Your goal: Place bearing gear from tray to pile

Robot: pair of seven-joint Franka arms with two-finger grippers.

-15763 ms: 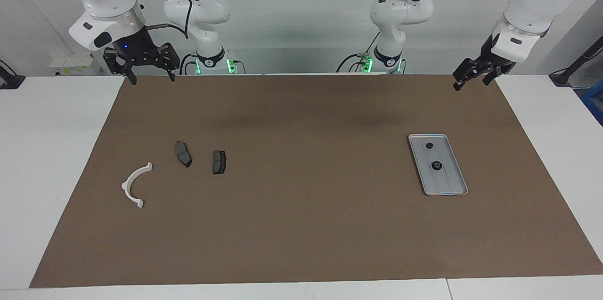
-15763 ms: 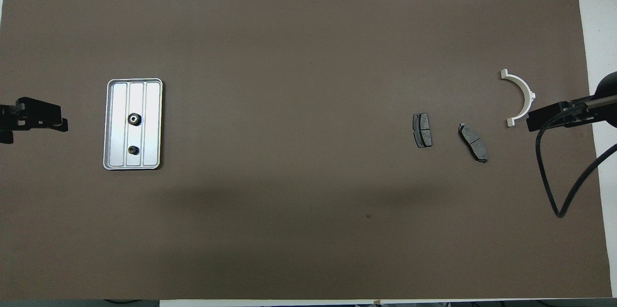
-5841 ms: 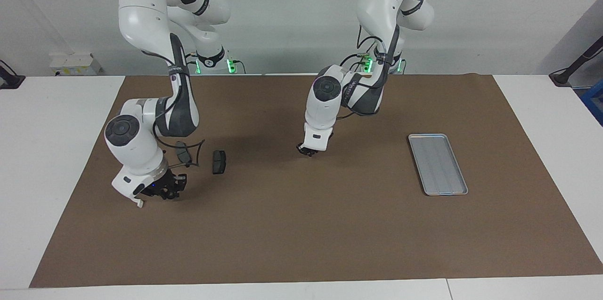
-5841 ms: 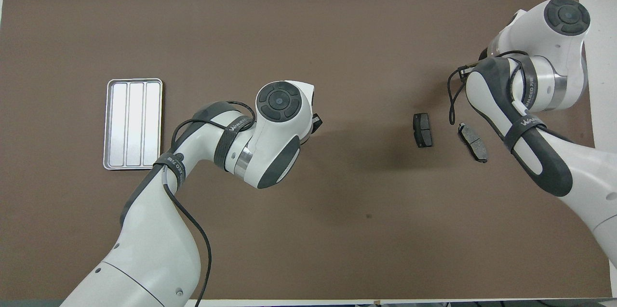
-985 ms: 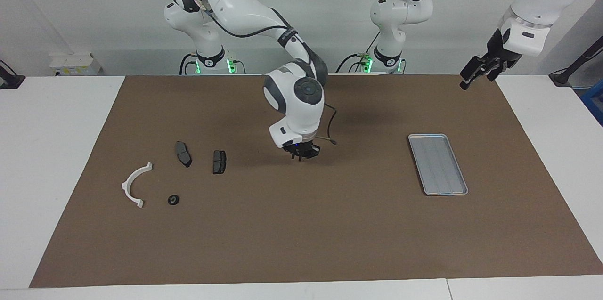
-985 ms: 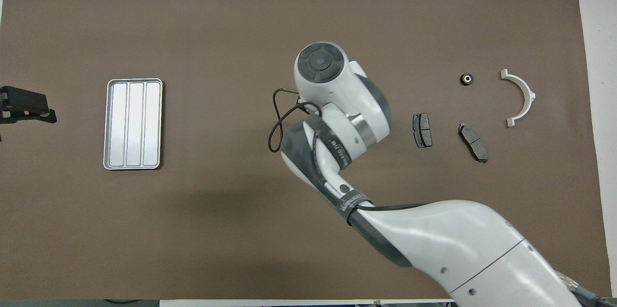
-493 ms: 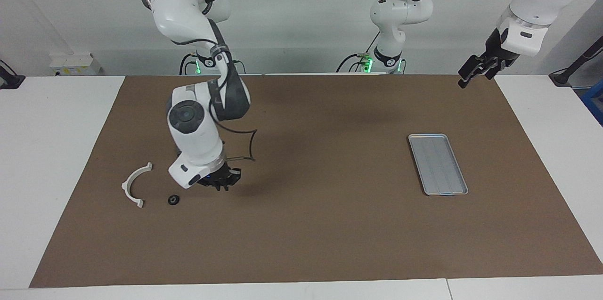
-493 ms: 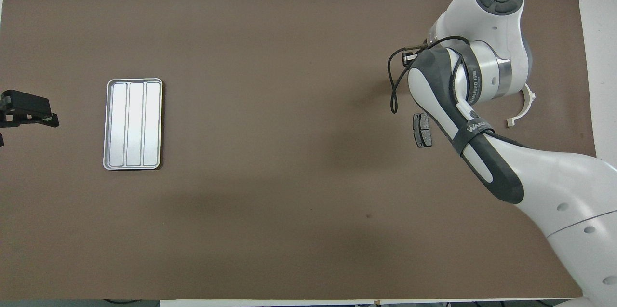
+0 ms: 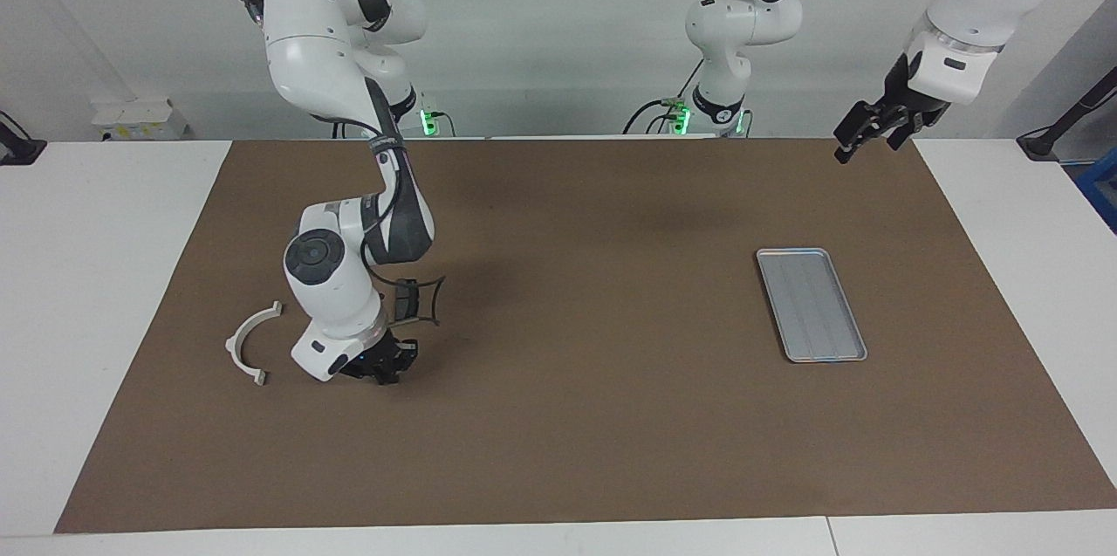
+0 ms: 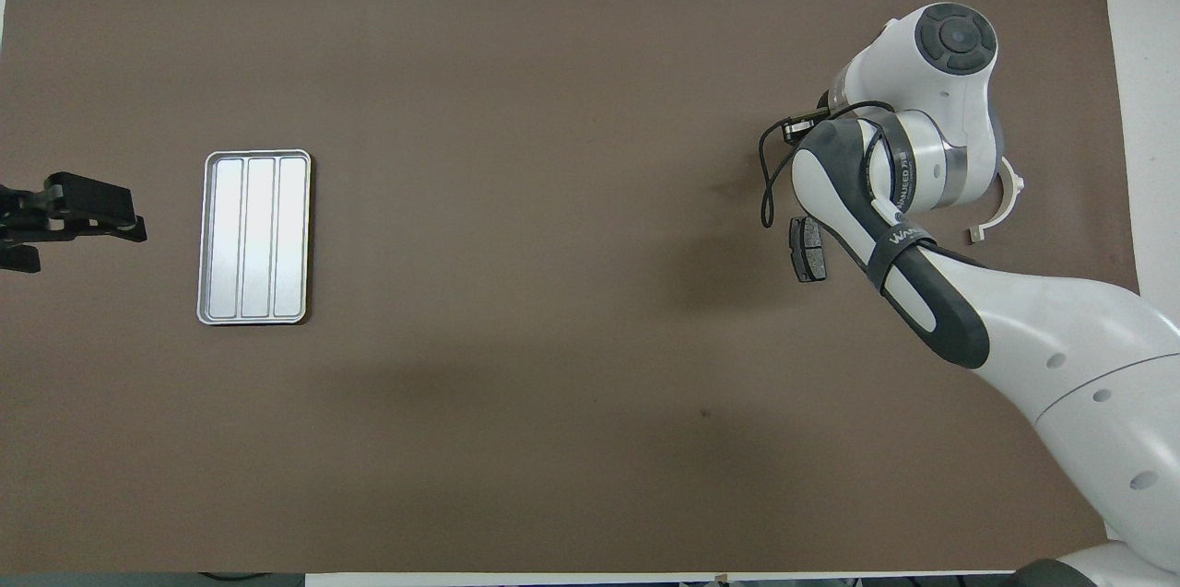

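Right gripper (image 9: 381, 374) closed low beside bracket (image 9: 249, 343); gear apparently hidden.

Right claw (image 9: 381, 374) low over the brown mat (image 9: 576, 416), just beside the white half-ring bracket (image 9: 249, 342), fingertips drawn together; whether anything is pinched cannot be told. One dark brake pad (image 9: 403, 301) partly seen by the arm. Tray (image 9: 811, 304) bare, well apart, toward the left arm's end. Left claw (image 9: 860, 135) raised over the mat's end, waiting, spread wide.
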